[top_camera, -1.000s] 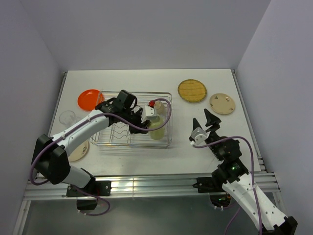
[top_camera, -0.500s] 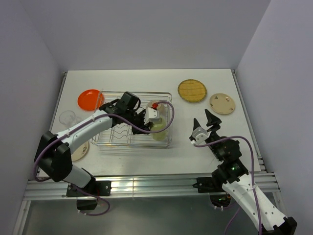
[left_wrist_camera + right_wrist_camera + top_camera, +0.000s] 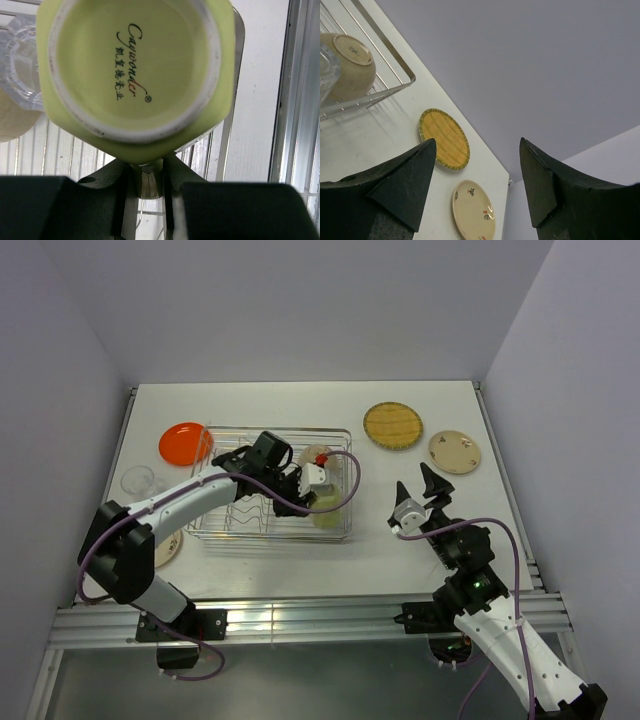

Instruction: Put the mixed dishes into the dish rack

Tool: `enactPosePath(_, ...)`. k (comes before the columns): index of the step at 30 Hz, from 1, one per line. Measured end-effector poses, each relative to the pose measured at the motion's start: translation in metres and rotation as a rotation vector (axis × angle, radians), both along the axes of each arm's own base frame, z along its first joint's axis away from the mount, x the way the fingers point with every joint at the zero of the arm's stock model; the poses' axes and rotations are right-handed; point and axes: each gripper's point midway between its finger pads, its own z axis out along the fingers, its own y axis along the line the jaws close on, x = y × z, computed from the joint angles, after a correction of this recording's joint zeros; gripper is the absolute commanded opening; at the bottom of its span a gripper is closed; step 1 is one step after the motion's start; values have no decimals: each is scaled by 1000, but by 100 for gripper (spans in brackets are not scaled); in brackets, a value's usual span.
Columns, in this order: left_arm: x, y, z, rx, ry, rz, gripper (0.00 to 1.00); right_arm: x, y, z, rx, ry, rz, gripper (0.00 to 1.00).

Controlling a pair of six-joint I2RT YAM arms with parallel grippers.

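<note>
Left hand (image 3: 306,480): is clamping the pale green mug (image 3: 135,75) at the dish rack (image 3: 240,428), frame centre.
Right hand (image 3: 416,483): is hovering, fingers apart, lower right.

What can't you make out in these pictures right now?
- Left wrist view: the pale green mug fills the frame and hides most of the dish rack. Which part of it the left gripper pinches is unclear.
- Top view: the left arm covers part of the tan plate.
- Right wrist view: a clear glass item is cut off by the left edge.
</note>
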Motion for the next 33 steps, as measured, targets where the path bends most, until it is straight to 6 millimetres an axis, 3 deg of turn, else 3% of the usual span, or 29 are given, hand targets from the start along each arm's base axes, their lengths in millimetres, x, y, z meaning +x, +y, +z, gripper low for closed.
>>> enactPosePath(7,-1,-5,-18,30,29,-5,0,0,-1,-1,0,1,-3,75)
enactPosePath(19,-1,-11,-26,31,30,6,0,1,0,-8,-6,14,-3,75)
enactPosePath(33,0,-4,-50,87,41,46,1,1,0,-9,3,20,-2,75)
